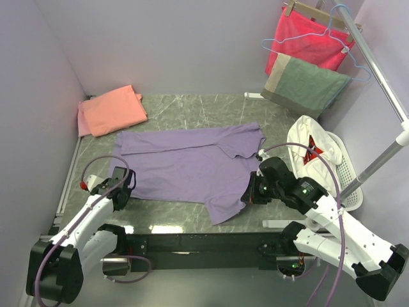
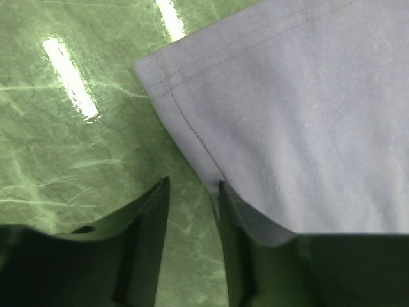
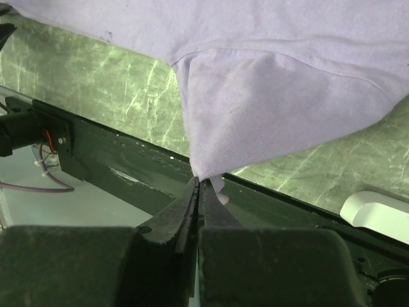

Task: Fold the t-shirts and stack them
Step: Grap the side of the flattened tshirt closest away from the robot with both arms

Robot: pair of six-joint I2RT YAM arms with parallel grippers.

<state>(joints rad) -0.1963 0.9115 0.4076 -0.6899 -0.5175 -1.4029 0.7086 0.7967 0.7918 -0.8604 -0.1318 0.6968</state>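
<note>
The lavender t-shirt [image 1: 185, 163] lies spread flat across the middle of the green marble table [image 1: 192, 109]. My left gripper [image 1: 121, 187] is at the shirt's near left corner. In the left wrist view it [image 2: 192, 185] is open, with bare table between its jaws and its right finger [image 2: 233, 217] touching the hem of the shirt [image 2: 287, 115]. My right gripper [image 1: 249, 192] is shut on the tip of the shirt's near right flap [image 3: 268, 96], pinching it in the right wrist view [image 3: 198, 181] above the table's front edge. The salmon-pink t-shirt [image 1: 112, 110] lies folded at the far left corner.
A red cloth [image 1: 307, 38] and a grey-green towel [image 1: 303, 86] hang on hangers at the back right. A white laundry basket [image 1: 345, 173] with a white garment stands on the right beside a slanted metal pole [image 1: 377, 64]. A black rail [image 1: 192, 242] runs along the front edge.
</note>
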